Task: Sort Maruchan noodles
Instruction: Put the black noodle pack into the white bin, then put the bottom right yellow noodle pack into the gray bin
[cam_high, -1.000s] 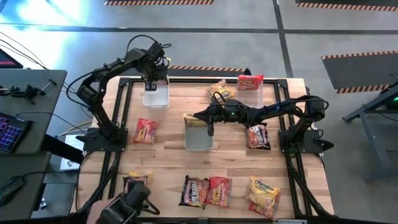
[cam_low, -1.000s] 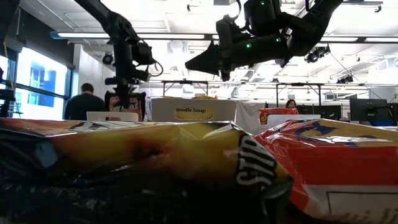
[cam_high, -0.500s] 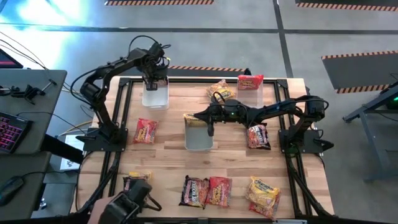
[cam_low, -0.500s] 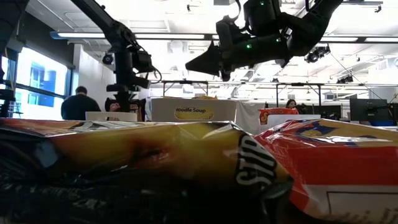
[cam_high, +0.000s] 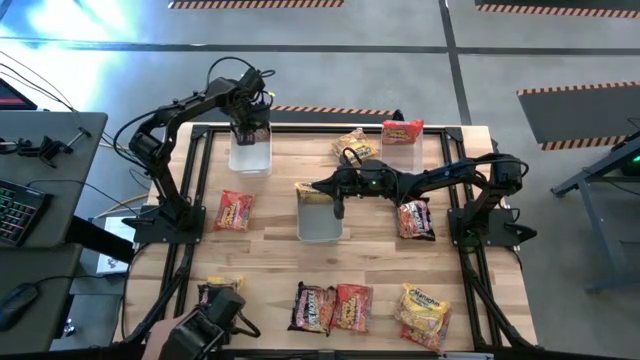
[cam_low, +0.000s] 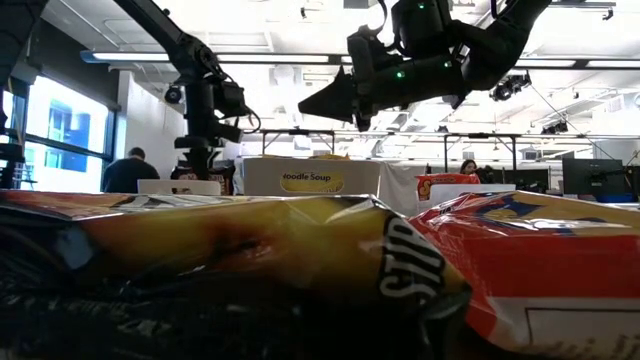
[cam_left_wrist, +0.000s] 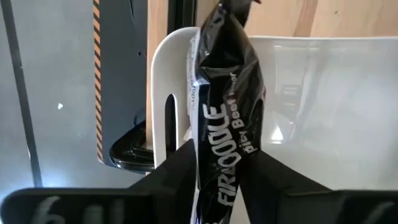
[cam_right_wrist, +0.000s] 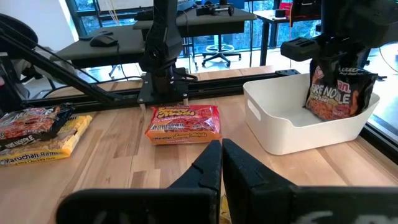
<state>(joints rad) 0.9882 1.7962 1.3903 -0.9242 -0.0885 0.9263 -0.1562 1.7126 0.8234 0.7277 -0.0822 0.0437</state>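
Sinking lower into the white rectangular plastic bin (cam_high: 250, 155), the left pincer (cam_left_wrist: 225, 163) is letting go of its dark crinkly noodle packet (cam_left_wrist: 225, 118), nearly sorted; the right pincer (cam_right_wrist: 221, 163) hovers closed.

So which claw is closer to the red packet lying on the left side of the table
Left, though narrowly. The left claw hangs over the far-left bin, up-table from the red packet, releasing a dark packet. The right claw sits over the centre bin, farther across the table.
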